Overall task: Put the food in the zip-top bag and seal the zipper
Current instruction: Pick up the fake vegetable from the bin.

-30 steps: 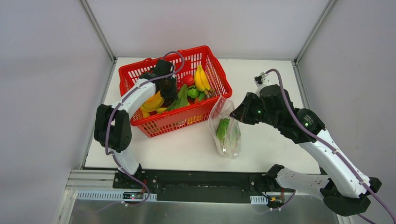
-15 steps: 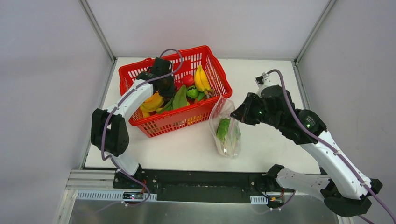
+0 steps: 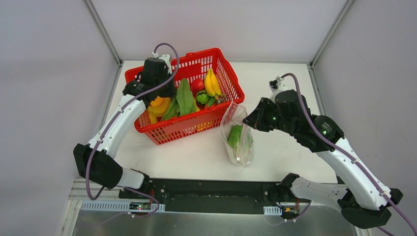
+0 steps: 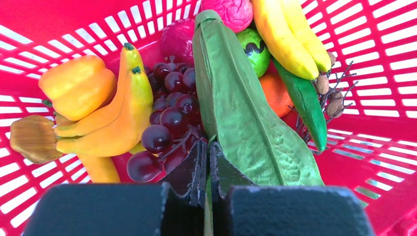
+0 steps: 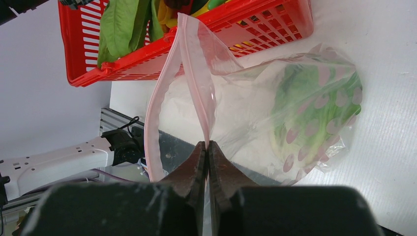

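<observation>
Squarely, lettuce (image 4: pixel 246 113) base — pinched inside left gripper (image 4: pixel 207 148)

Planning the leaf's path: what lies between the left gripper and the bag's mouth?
Top view: the held leaf, other toy food, then the red basket's near wall; the bag stands just outside.

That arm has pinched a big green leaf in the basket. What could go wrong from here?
The left fingers pinch only the end of the lettuce leaf, so it might slip out on the way. The right fingers hold just one side of the zipper; the zip-top bag opens narrowly, and the long leaf could snag there.
</observation>
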